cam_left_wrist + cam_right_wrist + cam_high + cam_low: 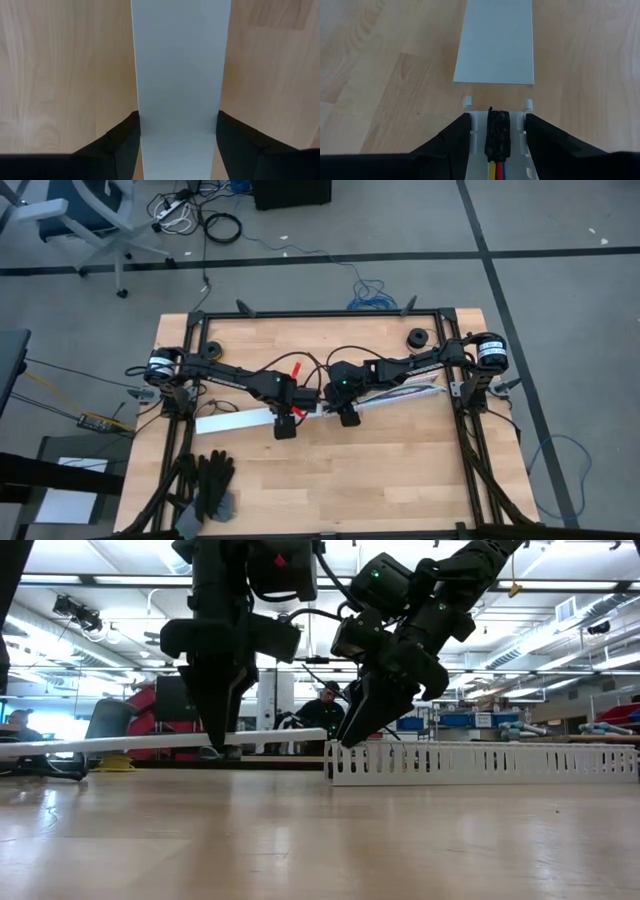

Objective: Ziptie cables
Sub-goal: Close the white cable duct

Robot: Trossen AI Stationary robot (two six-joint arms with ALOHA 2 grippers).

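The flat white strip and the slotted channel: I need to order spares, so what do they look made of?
The flat white strip looks like smooth matte plastic, uniform with crisp straight edges. The slotted channel looks like moulded white plastic too, its wall cut into thin even teeth. Both are guesses by look. The table is light wood with visible grain.

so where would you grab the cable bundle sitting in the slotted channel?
Probably by the dark wrapped end of the cables, coming straight down from above. It lies lengthwise along the open-topped white slotted channel, whose side walls block a sideways approach. The right gripper already straddles the channel's outer walls there, so its fingers would need to fit inside them, beside the wrap.
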